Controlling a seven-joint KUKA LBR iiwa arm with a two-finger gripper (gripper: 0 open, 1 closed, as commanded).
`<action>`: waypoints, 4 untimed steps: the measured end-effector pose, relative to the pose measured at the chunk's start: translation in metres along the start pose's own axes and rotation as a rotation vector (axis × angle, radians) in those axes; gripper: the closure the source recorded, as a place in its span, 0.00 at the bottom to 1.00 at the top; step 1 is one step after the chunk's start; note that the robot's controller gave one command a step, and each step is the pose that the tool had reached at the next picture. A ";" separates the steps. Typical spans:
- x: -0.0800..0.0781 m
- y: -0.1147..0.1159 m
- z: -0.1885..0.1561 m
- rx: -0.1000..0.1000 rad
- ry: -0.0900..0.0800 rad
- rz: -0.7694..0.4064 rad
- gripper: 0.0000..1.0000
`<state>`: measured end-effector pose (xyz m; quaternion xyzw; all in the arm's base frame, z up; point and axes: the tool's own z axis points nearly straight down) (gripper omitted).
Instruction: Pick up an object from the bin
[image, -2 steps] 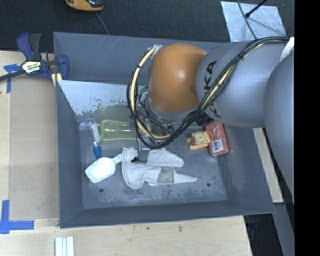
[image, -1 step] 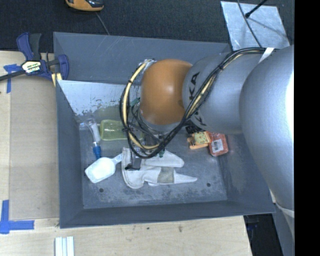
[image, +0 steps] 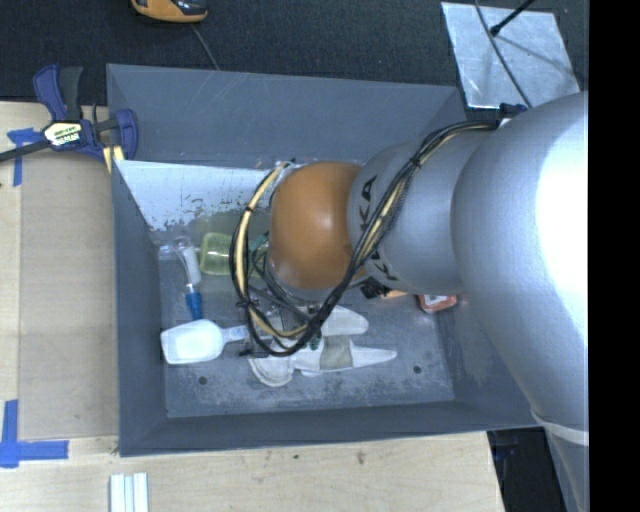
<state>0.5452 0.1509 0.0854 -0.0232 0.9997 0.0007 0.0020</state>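
- Black lettering (image: 366, 190) on the silver arm link (image: 430, 220), up-right of the claw (image: 285, 325): a "K" reads (cables (image: 392, 183) cross the rest).
- Orange-red packet (image: 438, 300), right of the claw: print too small to read.

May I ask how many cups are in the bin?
1: a pale green cup at the bin's rear left, beside the arm's orange cover; the arm may hide others.

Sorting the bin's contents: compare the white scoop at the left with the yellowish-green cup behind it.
The white scoop is opaque white; the cup is translucent yellowish green. The scoop lies nearer the front; the cup sits farther back, its right side behind the arm's cables. Both rest on the bin floor.
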 end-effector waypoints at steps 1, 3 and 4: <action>0.000 0.000 0.000 0.000 0.000 0.001 1.00; 0.016 -0.007 -0.083 0.002 0.008 -0.034 1.00; 0.015 -0.006 -0.121 0.001 -0.003 -0.041 1.00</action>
